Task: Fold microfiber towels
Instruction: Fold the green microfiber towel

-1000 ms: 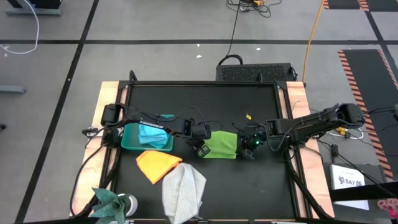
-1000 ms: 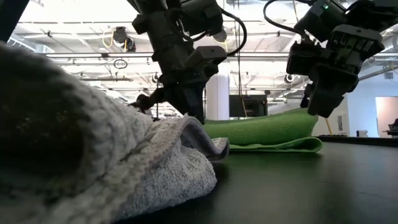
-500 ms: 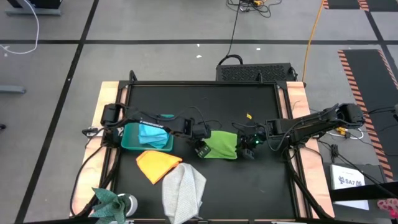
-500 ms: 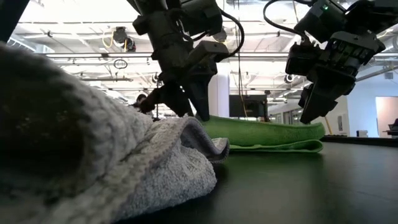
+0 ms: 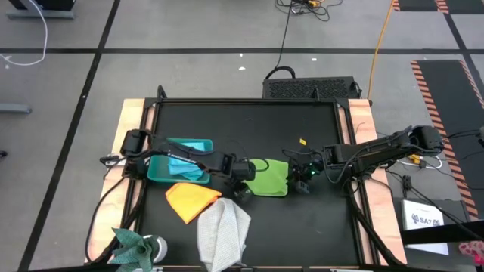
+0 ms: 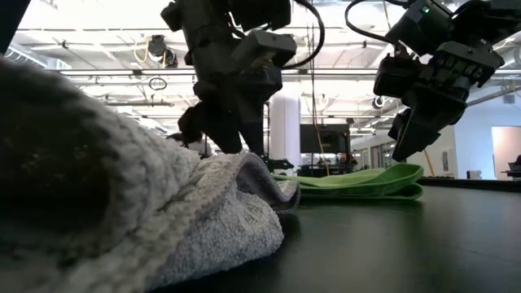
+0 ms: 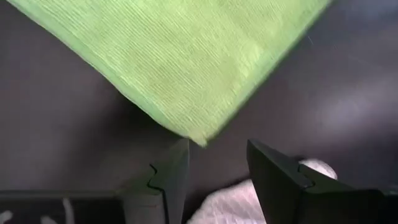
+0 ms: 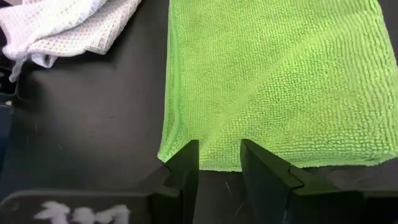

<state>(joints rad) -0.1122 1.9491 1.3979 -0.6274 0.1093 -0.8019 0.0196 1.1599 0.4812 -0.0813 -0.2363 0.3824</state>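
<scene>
Now | lime green towel [image 5: 270,177] flat between released left gripper [image 5: 242,186] | released right gripper [image 5: 302,180]

1. My low view is half filled by the light grey towel [image 6: 122,203], a blurred mass cut off at the left and bottom edges.
2. From above, the left arm [image 5: 189,155] covers part of the teal bin [image 5: 162,172], but I can see a light blue cloth in it.
3. The lime green towel [image 7: 180,56] runs off my left wrist picture.
4. The label [image 5: 426,219] beside the table is too small to read.
</scene>
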